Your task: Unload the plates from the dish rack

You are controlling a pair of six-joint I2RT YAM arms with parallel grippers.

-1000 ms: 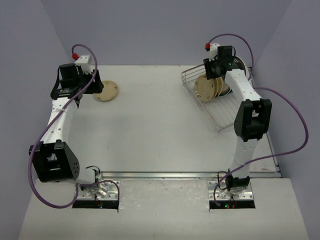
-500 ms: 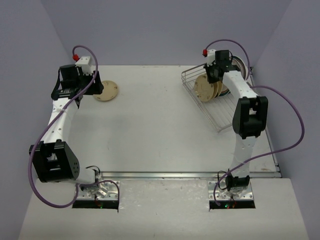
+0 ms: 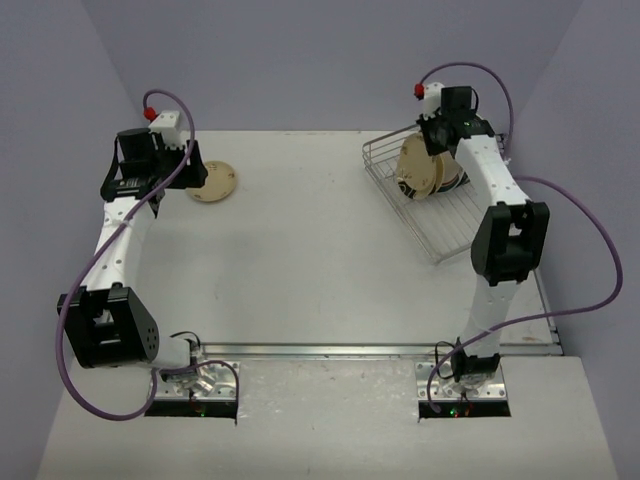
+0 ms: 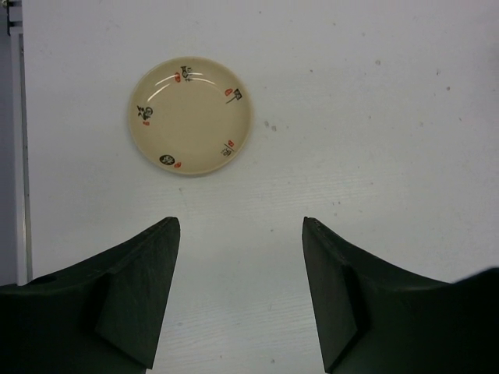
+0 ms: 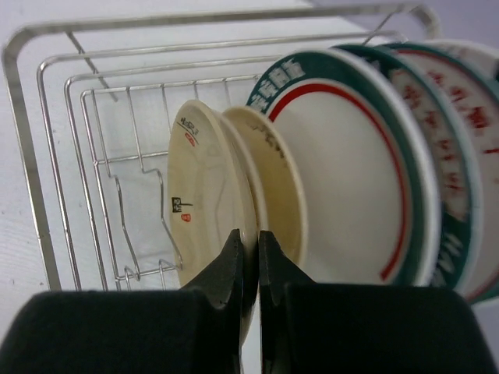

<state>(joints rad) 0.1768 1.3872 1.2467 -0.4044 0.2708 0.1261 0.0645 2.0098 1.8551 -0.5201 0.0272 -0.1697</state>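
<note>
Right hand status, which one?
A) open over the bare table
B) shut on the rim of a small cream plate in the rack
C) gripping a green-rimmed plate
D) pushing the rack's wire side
B: the right wrist view shows the right hand pinched shut on the rim of a small cream plate standing in the rack.

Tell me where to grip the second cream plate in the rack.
Pinch the second cream plate by its top rim, coming straight down from above. It stands on edge in the dish rack, its faces crowded by the front cream plate and a third cream plate; only the rim is free.
</note>
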